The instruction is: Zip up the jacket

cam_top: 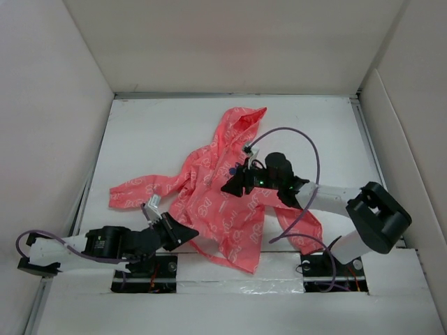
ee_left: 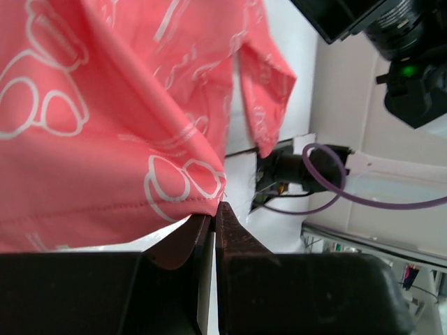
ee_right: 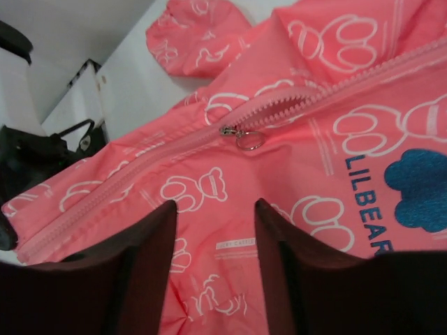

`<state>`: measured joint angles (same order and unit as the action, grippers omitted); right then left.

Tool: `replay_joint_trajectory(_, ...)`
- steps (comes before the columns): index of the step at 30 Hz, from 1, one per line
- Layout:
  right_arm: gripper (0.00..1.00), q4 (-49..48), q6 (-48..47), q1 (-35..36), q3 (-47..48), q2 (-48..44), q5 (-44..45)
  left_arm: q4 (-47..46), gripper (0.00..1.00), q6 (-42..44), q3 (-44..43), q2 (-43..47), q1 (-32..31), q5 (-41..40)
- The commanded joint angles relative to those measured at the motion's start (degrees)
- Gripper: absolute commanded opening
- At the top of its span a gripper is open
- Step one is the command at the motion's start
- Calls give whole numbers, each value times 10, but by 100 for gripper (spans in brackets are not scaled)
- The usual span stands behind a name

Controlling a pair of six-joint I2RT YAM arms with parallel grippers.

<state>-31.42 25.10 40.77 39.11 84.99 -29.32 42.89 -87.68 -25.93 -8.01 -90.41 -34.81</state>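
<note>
Left gripper (ee_left: pixel 214 213) seemingly on jacket (ee_left: pixel 105 125) hem; right gripper (ee_right: pixel 215 205) agape over zipper (ee_right: pixel 307 94)

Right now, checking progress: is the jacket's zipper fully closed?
No, partly zipped: the slider sits midway up the jacket; teeth look unjoined beyond it.

The jacket (cam_top: pixel 223 199) lies in the middle of the table (cam_top: pixel 140 132) in the overhead view, with its hood (cam_top: pixel 246 122) toward the top and one sleeve (cam_top: pixel 136 190) stretched out to the left. The left gripper (cam_top: pixel 194 236) touches the hem at the jacket's lower left. The right gripper (cam_top: pixel 225 188) is over the jacket's centre. In the right wrist view, the zipper pull (ee_right: pixel 241 134) lies above the fingers (ee_right: pixel 150 258), and the logo (ee_right: pixel 412 185) is at the right edge.
</note>
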Motion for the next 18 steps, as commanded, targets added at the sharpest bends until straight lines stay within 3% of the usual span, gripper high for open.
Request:
replay_joint_trajectory(1,56,-93,-31,11,6,31,15,118,0,-130,-22,-17,-2,7)
replay_joint_trajectory(8,56,-211,-10,6,40,142,-11,120,0,-123,-56,-104,-2,-10)
replay_joint_trajectory(10,50,-229,-12,-1,52,164,-20,108,0,-113,-58,-105,-2,-18)
replay_joint_trajectory(18,52,-236,-33,-2,90,207,-64,104,0,-113,-50,-67,-2,-24)
